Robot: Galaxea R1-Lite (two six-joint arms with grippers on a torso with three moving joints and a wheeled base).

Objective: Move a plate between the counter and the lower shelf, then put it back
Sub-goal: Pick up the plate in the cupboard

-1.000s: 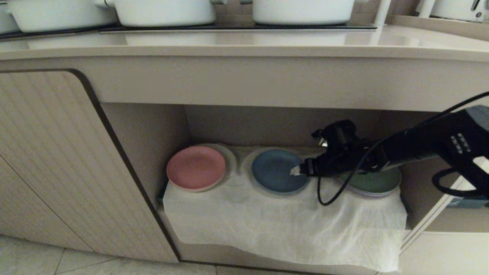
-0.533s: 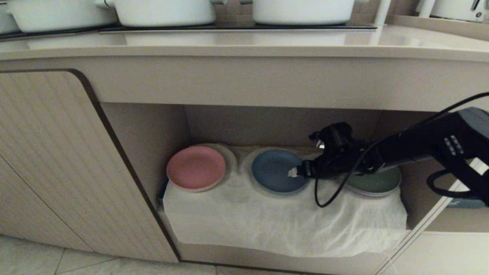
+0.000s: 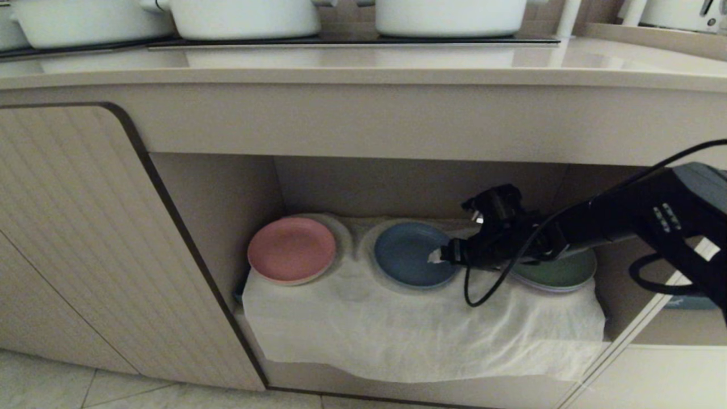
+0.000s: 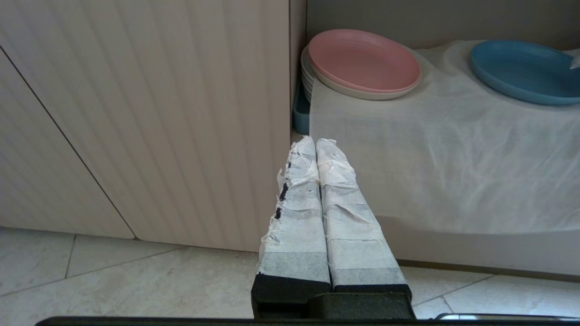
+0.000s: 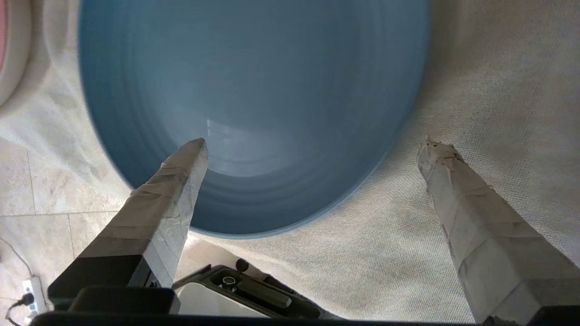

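A beige kitchen unit fills the head view: a long tabletop [image 3: 363, 65] with a black hob panel [image 3: 352, 41] carrying white pots [image 3: 244, 17], and below it a ribbed cabinet door [image 3: 85, 238] beside an open lower shelf [image 3: 221, 204]. A wrinkled white cloth [image 3: 420, 329] covers the shelf and hangs over its front edge.

Going left to right on the cloth, a pink plate [image 3: 291, 250] sits at the left end, the blue plate [image 3: 412, 254] in the middle, and a green plate [image 3: 559, 271] at the right end, partly hidden by the black right arm [image 3: 613, 224], which reaches in from the right. The right end effector [image 3: 436, 255] is at the blue plate's right rim.

The left wrist view shows what the head view does not: the left end effector [image 4: 317, 149], its two taped fingers [image 4: 297, 217] pressed together, low in front of the cabinet door over a tiled floor [image 4: 113, 280]. It also shows the pink plate resting on a stack of white plates [image 4: 308, 74].

The right wrist view alone shows the right end effector's spread: its fingers [image 5: 167, 194] stand wide apart, holding nothing. One tip is over the blue plate's inside, the other over the cloth beside it, so the rim lies between them. Whether either tip touches the plate cannot be told.
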